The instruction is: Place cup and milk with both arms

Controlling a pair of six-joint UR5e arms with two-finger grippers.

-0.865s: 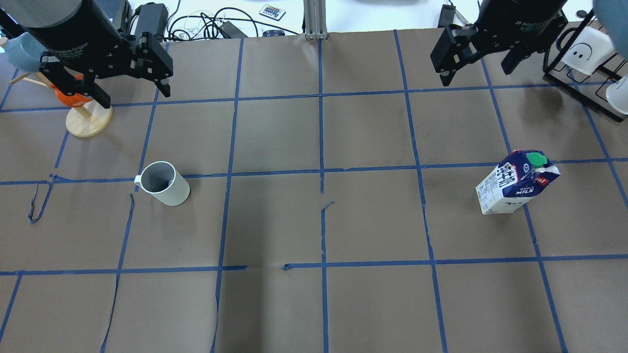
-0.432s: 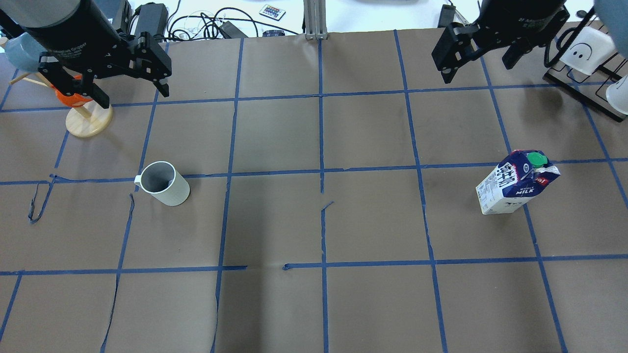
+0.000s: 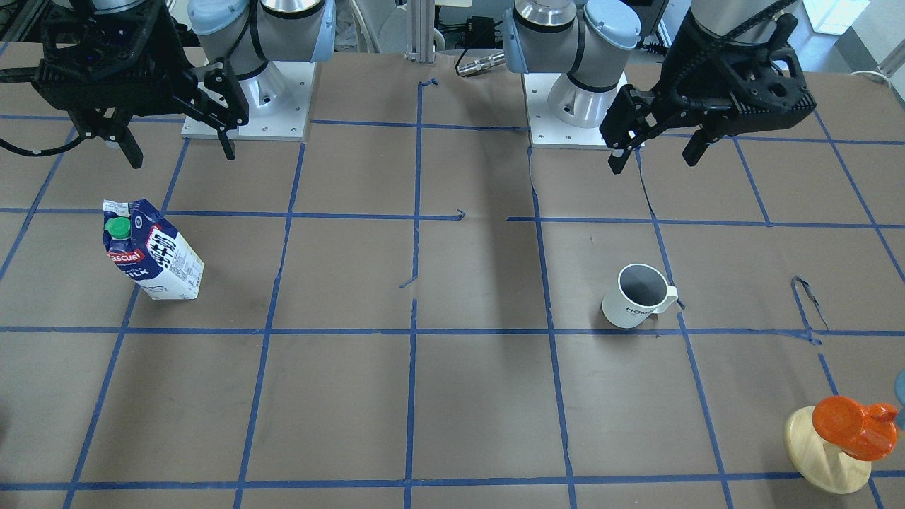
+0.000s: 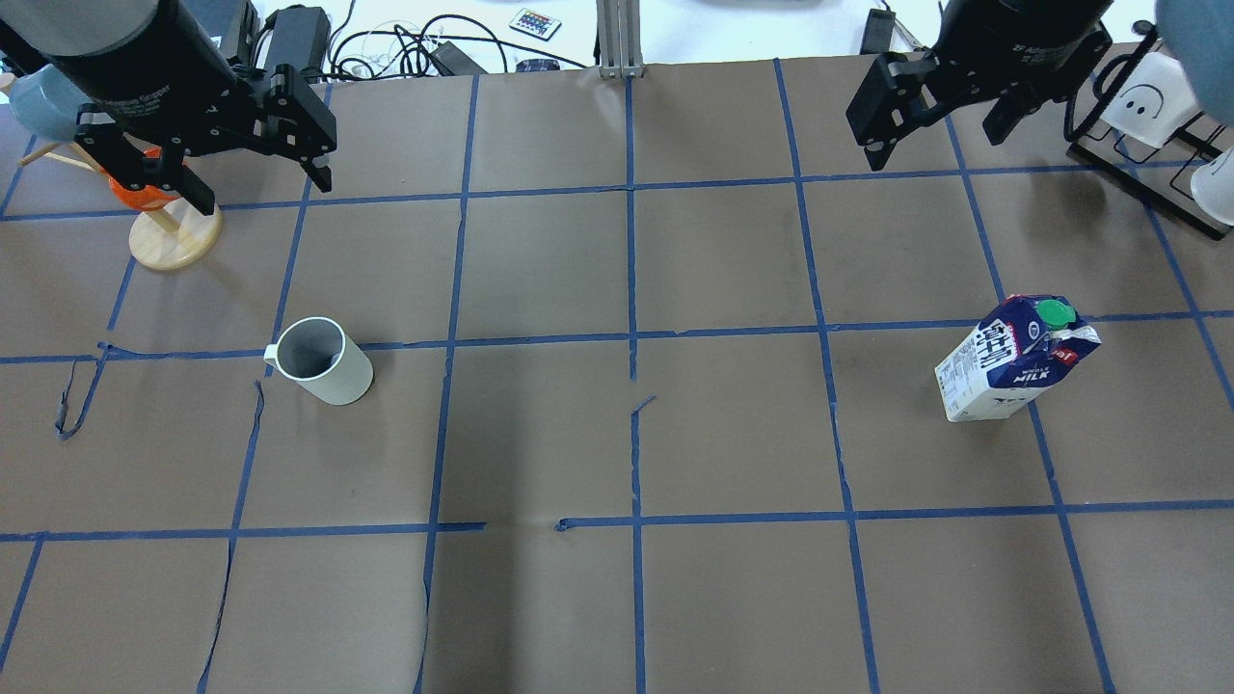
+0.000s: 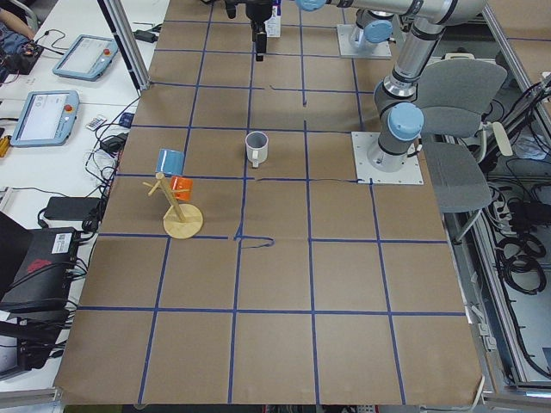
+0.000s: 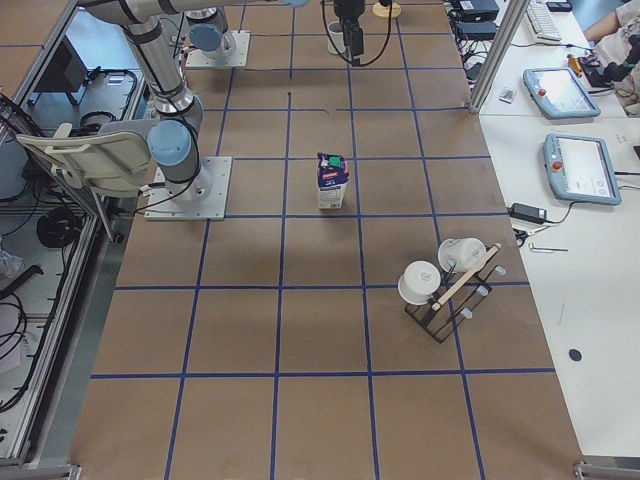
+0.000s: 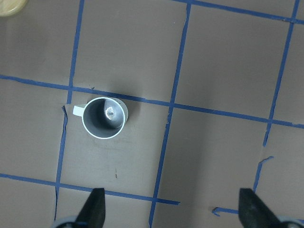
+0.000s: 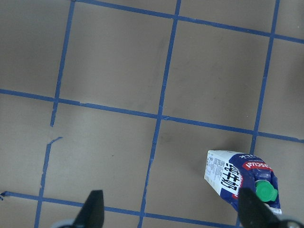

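Brown-paper desk (image 4: 540, 434) w/ blue tape grid. Cup (image 4: 323, 360) upright near wooden stand (image 4: 175, 241), low under wide-spread, empty left fingers (image 7: 95, 211), clear of both tips. Milk (image 4: 1012, 361) upright well apart from stand, at opp. end, under right fingers (image 8: 92, 211), likewise spread wide, gripping nothing.

A: Is the table (image 4: 733, 424) being lit evenly?
B: It is being lit diffusely from above; soft shadows are being thrown beside the cup (image 3: 634, 305) and the milk (image 3: 152, 251).
A: Any blur?
B: Fingertips (image 7: 95, 209) are being rendered soft at the wrist views' lower edge.
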